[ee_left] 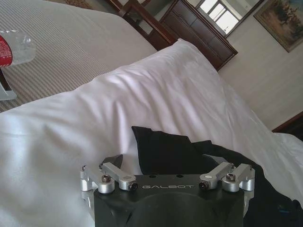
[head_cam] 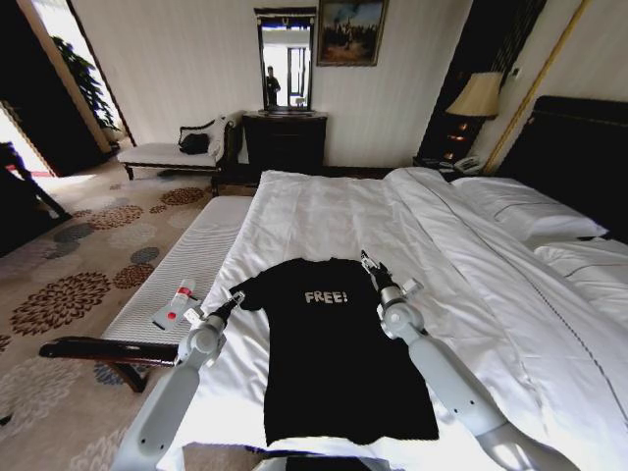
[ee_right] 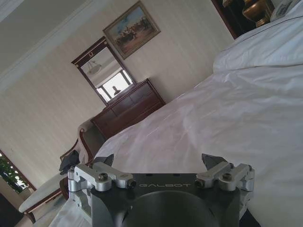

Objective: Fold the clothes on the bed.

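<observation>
A clear plastic bottle with a red label (head_cam: 178, 300) lies on the white-cushioned bench (head_cam: 186, 265) beside the bed's left edge. The left gripper (head_cam: 232, 301), its fingers spread, sits at the left sleeve of the black T-shirt (head_cam: 339, 353). The T-shirt lies flat near the foot edge of the bed (head_cam: 412, 226), its long axis running from that edge toward the far side, collar pointing away from the robot, "FREE!" lettering upright. At the right shoulder the right gripper (head_cam: 371, 267) rests with its fingers spread.
</observation>
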